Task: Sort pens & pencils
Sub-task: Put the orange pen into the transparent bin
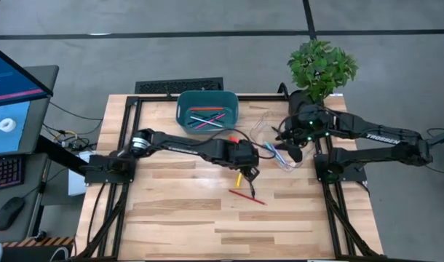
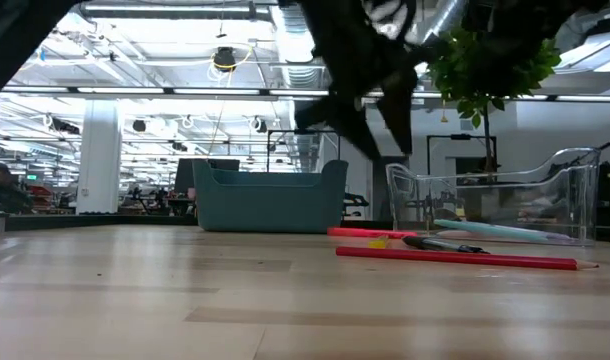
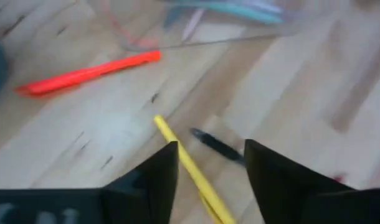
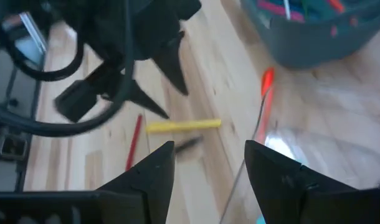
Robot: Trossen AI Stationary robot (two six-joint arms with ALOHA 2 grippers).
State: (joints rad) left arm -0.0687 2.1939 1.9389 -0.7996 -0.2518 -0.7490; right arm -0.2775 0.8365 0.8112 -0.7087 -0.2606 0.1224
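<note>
I count four sticks loose on the counter (image 1: 178,218), probably; left end effector (image 3: 205,158) spread, empty above yellow pencil (image 3: 193,168); right end effector (image 4: 205,165) parted, at three o'clock.

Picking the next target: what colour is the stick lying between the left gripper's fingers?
Yellow. The stick shows best in the left wrist view, lying on the table between the open left gripper fingers.
</note>
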